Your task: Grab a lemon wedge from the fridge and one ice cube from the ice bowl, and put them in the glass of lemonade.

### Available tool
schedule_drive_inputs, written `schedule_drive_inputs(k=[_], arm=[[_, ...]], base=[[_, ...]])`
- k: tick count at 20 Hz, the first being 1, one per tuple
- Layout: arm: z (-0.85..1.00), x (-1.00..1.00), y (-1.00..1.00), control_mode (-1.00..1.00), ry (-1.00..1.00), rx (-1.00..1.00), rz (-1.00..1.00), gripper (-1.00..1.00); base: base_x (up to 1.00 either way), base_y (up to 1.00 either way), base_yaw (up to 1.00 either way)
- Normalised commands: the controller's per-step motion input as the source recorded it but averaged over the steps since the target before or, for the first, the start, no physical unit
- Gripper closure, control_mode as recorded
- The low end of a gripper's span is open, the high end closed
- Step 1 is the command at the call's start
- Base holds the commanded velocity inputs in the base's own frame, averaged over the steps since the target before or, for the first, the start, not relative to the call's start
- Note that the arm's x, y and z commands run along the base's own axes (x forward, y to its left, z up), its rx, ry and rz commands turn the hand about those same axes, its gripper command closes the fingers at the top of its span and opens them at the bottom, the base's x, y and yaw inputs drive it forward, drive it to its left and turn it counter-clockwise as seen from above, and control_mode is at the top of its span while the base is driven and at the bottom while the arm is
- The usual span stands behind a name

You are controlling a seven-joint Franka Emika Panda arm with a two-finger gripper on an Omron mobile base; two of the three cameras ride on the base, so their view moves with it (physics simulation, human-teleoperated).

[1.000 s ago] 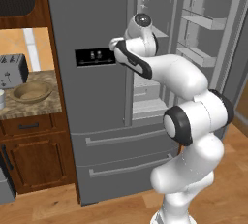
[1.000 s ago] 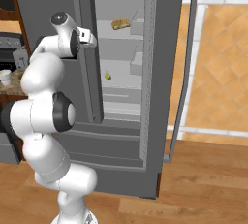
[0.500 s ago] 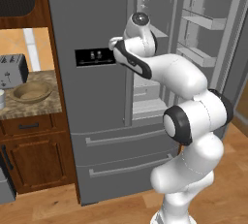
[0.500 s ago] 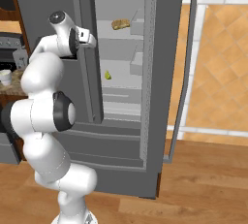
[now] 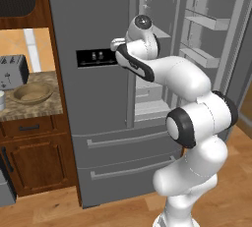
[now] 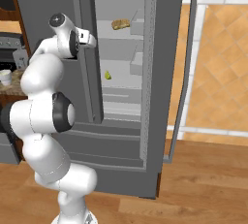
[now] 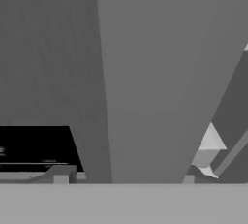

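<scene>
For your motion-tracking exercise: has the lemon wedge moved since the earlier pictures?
No. In the right base view the lemon wedge sits at the same spot on its fridge shelf, below the bread-like lump, as before.

A glossy white arm [image 5: 197,123] built of rounded, swollen segments is seen in front of the fridge [image 5: 98,123]. The segments are joined by dark grey to black rings, the largest being a broad black band at the bulbous joint level with the fridge's lower shelves. A small domed cap with a dark centre is carried near the dispenser panel [image 5: 96,57]. The lowest segment is narrowed into a slim white column above the wooden floor [image 6: 193,189]. No cables, screws or markings can be made out.
</scene>
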Motion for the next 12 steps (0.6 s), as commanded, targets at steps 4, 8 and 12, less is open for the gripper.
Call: schedule_drive_inputs(k=[4, 8, 12], arm=[[0.0, 0.04, 0.04, -1.0, 0.0, 0.0, 0.0, 1.0], [0.0, 0.0, 0.11, -1.0, 0.0, 0.0, 0.0, 1.0], [0.02, -0.09, 0.27, -1.0, -0.07, 0.0, 0.0, 1.0]], base=[[0.0, 0.0, 0.0], [0.0, 0.0, 0.0], [0.0, 0.0, 0.0]])
